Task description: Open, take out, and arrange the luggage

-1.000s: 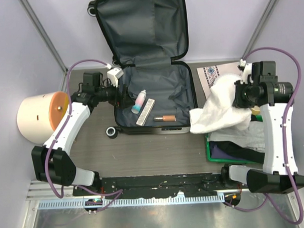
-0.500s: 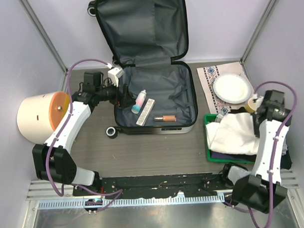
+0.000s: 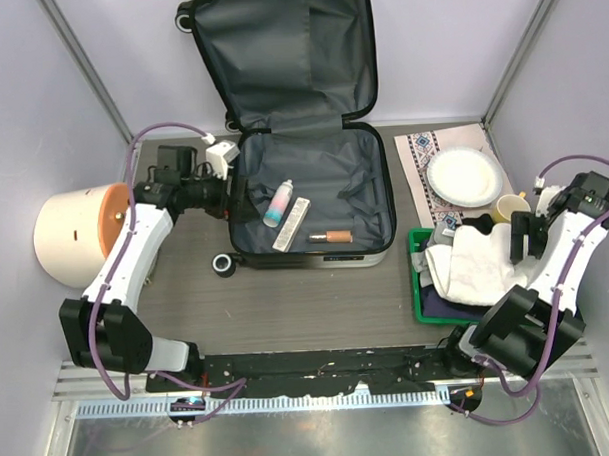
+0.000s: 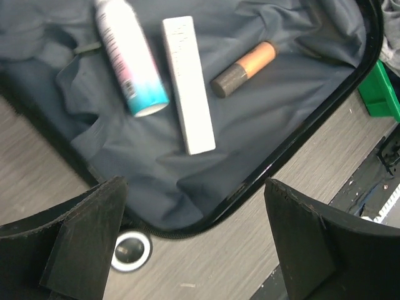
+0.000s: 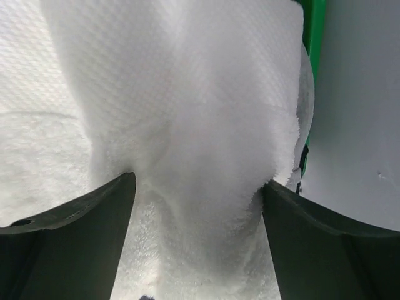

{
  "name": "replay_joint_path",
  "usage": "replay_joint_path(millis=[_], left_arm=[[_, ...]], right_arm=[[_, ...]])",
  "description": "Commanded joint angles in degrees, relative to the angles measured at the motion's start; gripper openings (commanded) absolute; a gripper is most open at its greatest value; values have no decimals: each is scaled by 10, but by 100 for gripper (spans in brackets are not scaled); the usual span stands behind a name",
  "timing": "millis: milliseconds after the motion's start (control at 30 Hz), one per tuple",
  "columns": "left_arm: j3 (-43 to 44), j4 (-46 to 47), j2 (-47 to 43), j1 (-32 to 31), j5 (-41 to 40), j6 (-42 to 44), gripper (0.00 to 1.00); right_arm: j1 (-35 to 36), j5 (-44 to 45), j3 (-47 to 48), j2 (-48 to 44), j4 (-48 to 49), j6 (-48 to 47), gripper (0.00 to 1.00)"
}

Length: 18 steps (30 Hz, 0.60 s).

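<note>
The luggage lies open on the table, its lid leaning on the back wall. On its grey lining lie a white-and-teal bottle, a flat white stick and a brown tube. My left gripper hangs open over the case's left front corner, holding nothing. My right gripper stands open over the green tray. A white towel lies there and bulges between its spread fingers.
A cream bin with an orange lid lies at the far left. A small black-and-white ring sits by the case's front left corner. A white plate on a patterned mat and a yellow cup stand behind the tray.
My right arm carried the white towel from beside the case down into the green tray and opened its jaws. My left gripper drew back slightly to the left.
</note>
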Motion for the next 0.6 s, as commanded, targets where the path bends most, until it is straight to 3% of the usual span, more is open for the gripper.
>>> replay_joint_path(millis=[0, 167, 267, 367, 567], left_arm=[[53, -87, -51, 72, -15, 1, 95], [107, -147, -60, 165, -120, -27, 100], [135, -179, -60, 201, -172, -18, 100], [159, -221, -64, 225, -164, 6, 100], [226, -339, -63, 252, -70, 82, 100]], right_arm=[[4, -108, 117, -11, -46, -1, 86], [56, -147, 234, 21, -78, 40, 87], [141, -159, 272, 30, -73, 80, 88], [240, -182, 311, 48, -58, 135, 88], [438, -232, 378, 137, 17, 238, 88]])
